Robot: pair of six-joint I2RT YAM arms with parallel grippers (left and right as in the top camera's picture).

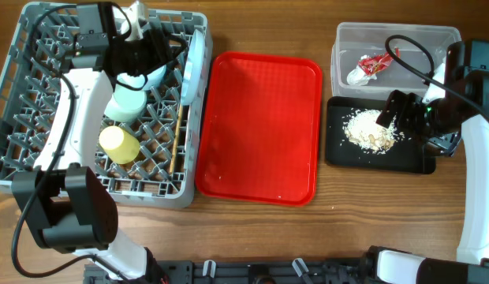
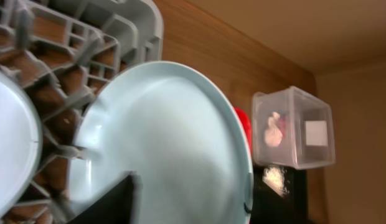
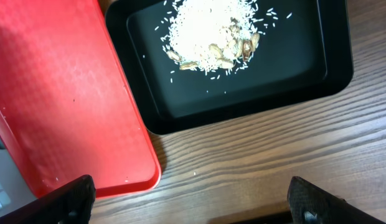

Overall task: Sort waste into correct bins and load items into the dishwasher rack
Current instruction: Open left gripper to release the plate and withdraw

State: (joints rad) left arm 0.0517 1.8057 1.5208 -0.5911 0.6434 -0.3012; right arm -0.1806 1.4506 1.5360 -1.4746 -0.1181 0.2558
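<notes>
The white plate (image 2: 174,143) is stood on edge against the right wall of the dishwasher rack (image 1: 12,102), just beside the red tray (image 1: 260,126). It is judged stiff, glazed, slippery and breakable, best taken by its rim. Only 1 dark finger of the left tool (image 1: 144,59) is seen before it, but the tool is about half open and holds nothing. The right tool (image 3: 190,199) is spread wide and empty near the black tray (image 3: 292,68), where the food scraps (image 3: 208,28) are heaped. The pale blue-white bowl (image 1: 153,76) is largely hidden beneath the left arm.

Glossy red plastic tray (image 1: 260,126), grained wooden table (image 3: 274,162), clear plastic tub (image 1: 394,47).
</notes>
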